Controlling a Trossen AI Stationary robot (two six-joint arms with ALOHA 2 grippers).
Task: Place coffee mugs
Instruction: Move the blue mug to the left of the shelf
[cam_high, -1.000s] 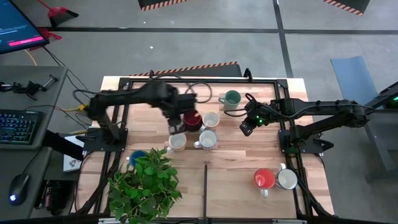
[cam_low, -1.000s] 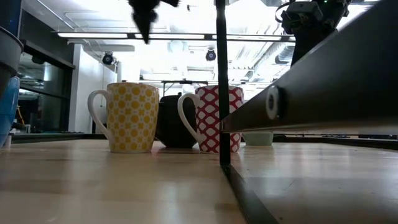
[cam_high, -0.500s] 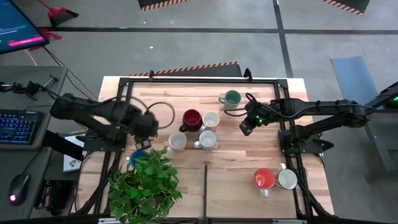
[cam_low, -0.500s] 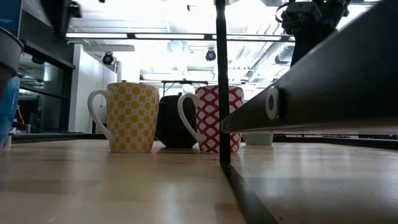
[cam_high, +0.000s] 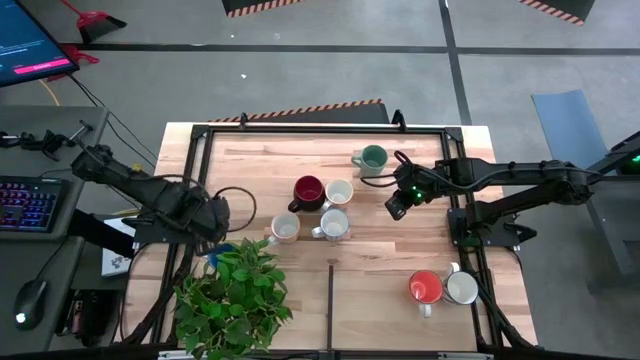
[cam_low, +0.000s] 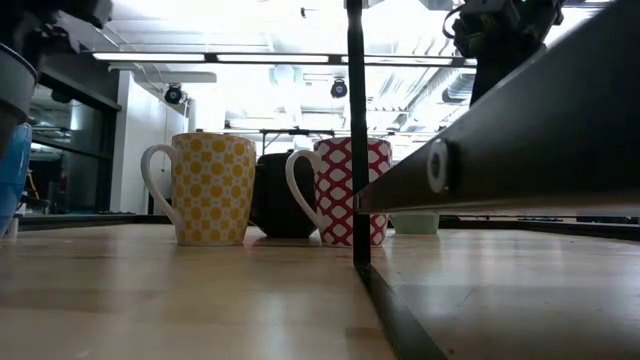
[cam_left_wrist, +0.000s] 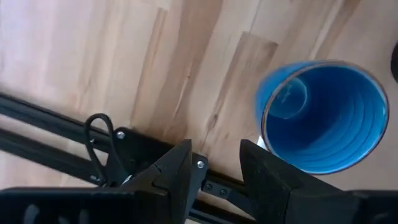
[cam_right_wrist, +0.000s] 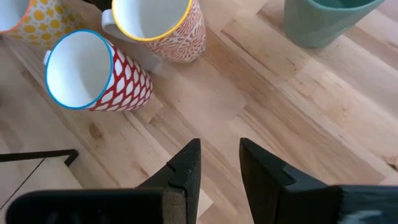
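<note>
Pale wooden table (cam_high: 400, 255) of jointed planks, smooth, with faint satin sheen. Glossy glazed ceramic on blue mug (cam_left_wrist: 320, 118), ridged inside; same gloss on 2 patterned mugs, red lattice (cam_right_wrist: 93, 71) and yellow dotted (cam_low: 213, 188). Matt black metal frame rails (cam_left_wrist: 56, 134). Matt dark plastic on left gripper (cam_left_wrist: 214, 168) fingers.
</note>
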